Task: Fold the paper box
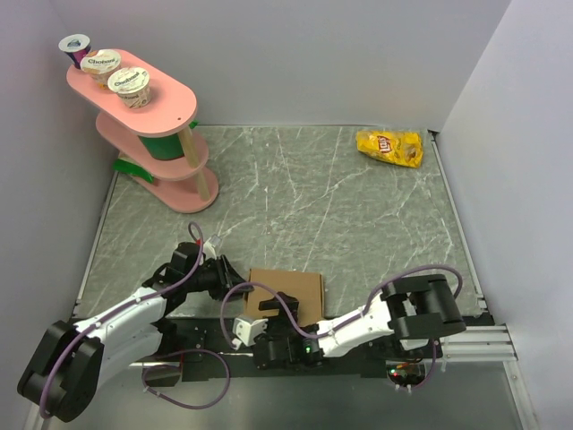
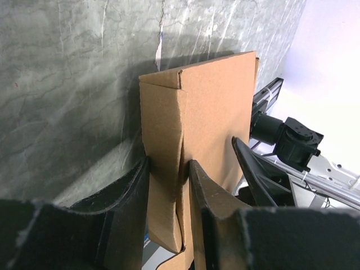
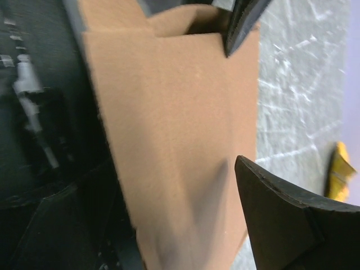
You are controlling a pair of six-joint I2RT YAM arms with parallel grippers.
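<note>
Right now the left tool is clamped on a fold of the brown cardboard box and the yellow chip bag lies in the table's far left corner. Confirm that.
The corner is wrong: the chip bag lies in the far right corner of the table, as the top external view shows. The rest stands: the left tool is clamped on a fold of the paper box.

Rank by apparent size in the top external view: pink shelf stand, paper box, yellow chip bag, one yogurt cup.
1. pink shelf stand
2. paper box, though partly covered
3. yellow chip bag
4. yogurt cup; only two of the three look alike
</note>
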